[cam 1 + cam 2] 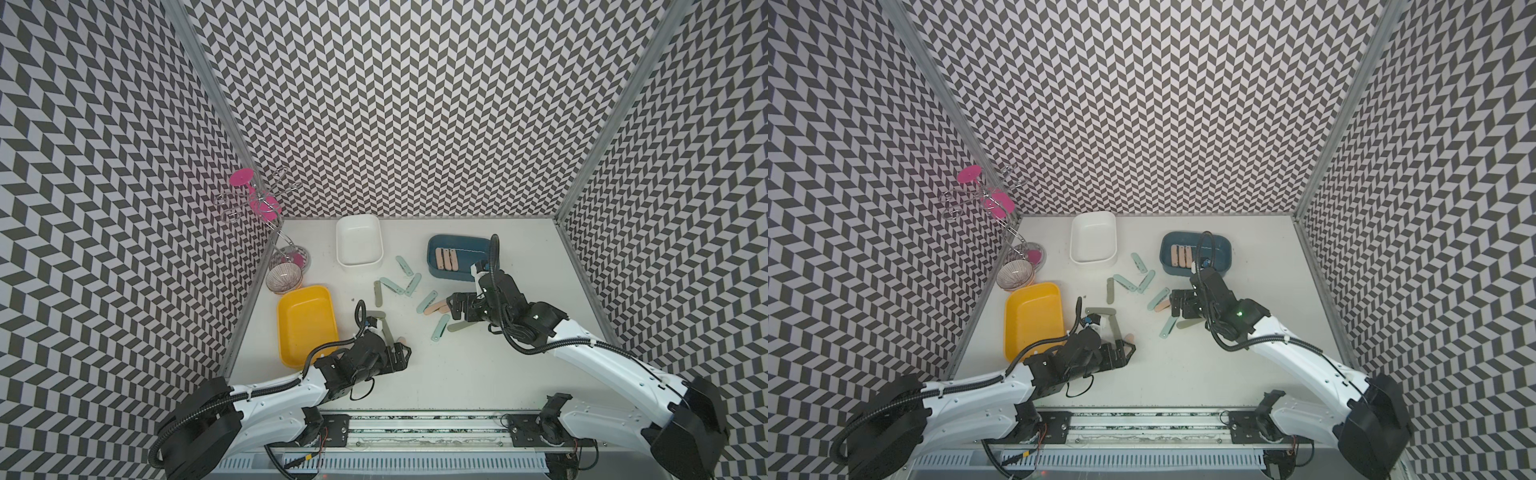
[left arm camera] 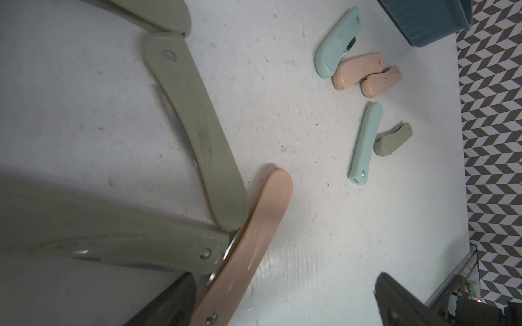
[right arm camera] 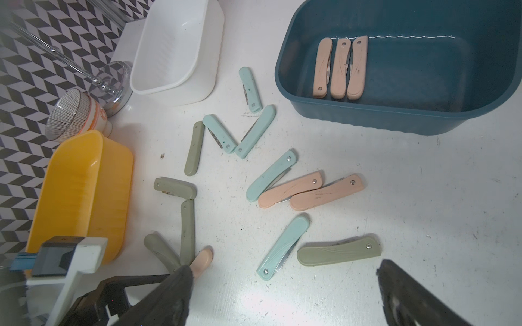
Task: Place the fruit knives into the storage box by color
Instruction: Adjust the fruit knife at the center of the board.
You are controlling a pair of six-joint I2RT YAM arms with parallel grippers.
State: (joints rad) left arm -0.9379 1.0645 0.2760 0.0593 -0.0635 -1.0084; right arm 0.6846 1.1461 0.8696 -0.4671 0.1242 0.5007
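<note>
Twin overhead views, two close wrist views, all onto table.

Left wrist view: you see the nearest olive knife blurred and cut by the frame edge, and only a corner of the blue box. Right wrist view: one jaw of the right gripper hides most of one pink knife.

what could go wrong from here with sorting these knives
1. The open left gripper is beside a peach knife that lies against olive knives. Closing here could catch or drag an olive one along with it.
2. The loose peach knives ahead of the open right gripper lie touching, with a mint knife close against them. A grasp may lift two at once or shove the mint one.
</note>
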